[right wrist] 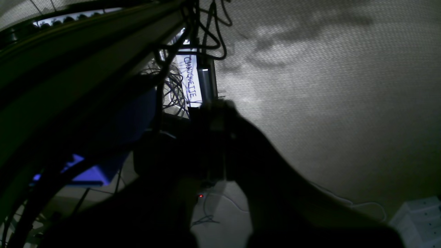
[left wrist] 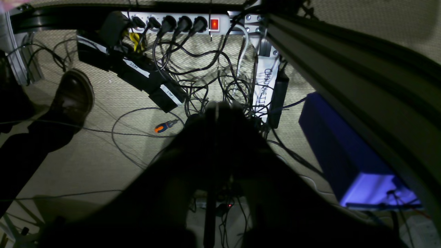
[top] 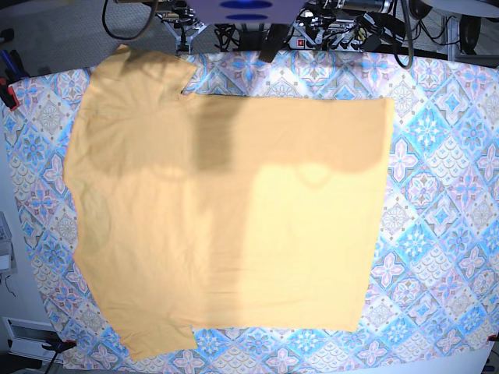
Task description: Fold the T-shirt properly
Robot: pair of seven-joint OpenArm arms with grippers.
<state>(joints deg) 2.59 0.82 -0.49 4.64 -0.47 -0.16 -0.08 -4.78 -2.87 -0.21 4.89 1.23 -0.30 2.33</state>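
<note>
The pale yellow-orange T-shirt (top: 234, 210) lies spread flat on the blue-and-pink patterned tablecloth (top: 444, 195) in the base view. One sleeve reaches the far left corner and another the near left edge. Its right edge runs straight. A shadow falls across its upper part. Both grippers appear at the top of the base view. In the left wrist view my left gripper (left wrist: 220, 106) is a dark silhouette with fingers together, hanging over the floor away from the shirt. My right gripper (right wrist: 215, 105) looks the same in the right wrist view, shut and holding nothing.
Under the table edge lie a white power strip (left wrist: 179, 22) with several plugs, tangled cables (left wrist: 213, 82), an orange-handled screwdriver (left wrist: 165, 126), a person's brown shoe (left wrist: 74, 96) and a blue box (left wrist: 341, 155). Rig hardware stands behind the table's far edge (top: 249, 12).
</note>
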